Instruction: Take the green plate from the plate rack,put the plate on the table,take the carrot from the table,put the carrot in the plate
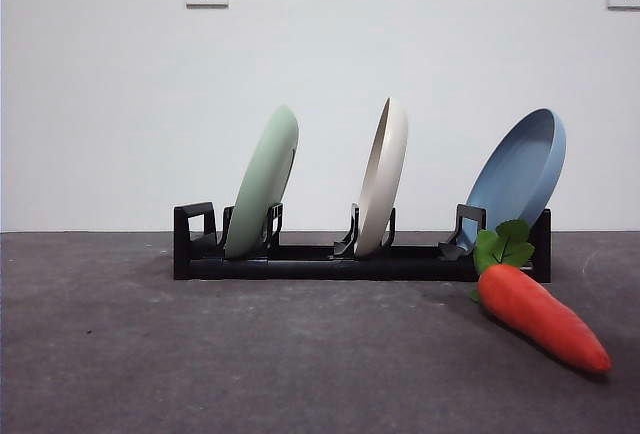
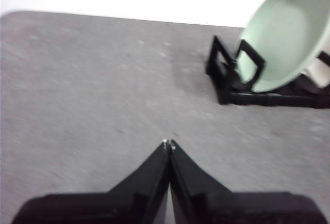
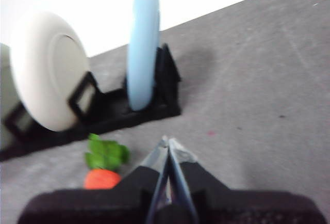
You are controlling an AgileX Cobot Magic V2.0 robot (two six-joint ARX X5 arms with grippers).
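The green plate (image 1: 262, 184) leans in the left slot of the black plate rack (image 1: 330, 259); the left wrist view shows the green plate (image 2: 289, 33) in the plate rack (image 2: 232, 79) too. The carrot (image 1: 540, 314) lies on the table (image 1: 250, 354) in front of the rack's right end, leaves toward the rack. My left gripper (image 2: 168, 144) is shut and holds nothing, hovering over bare table off the rack's left end. My right gripper (image 3: 167, 142) is shut and holds nothing, just beside the carrot (image 3: 101, 177), whose leaves (image 3: 105, 154) point at the rack (image 3: 129, 108). Neither gripper appears in the front view.
A cream-white plate (image 1: 383, 176) stands in the rack's middle slot and a light blue plate (image 1: 520, 174) leans in the right slot, right behind the carrot. A white wall with two sockets closes the back. Grey table stretches in front of the rack.
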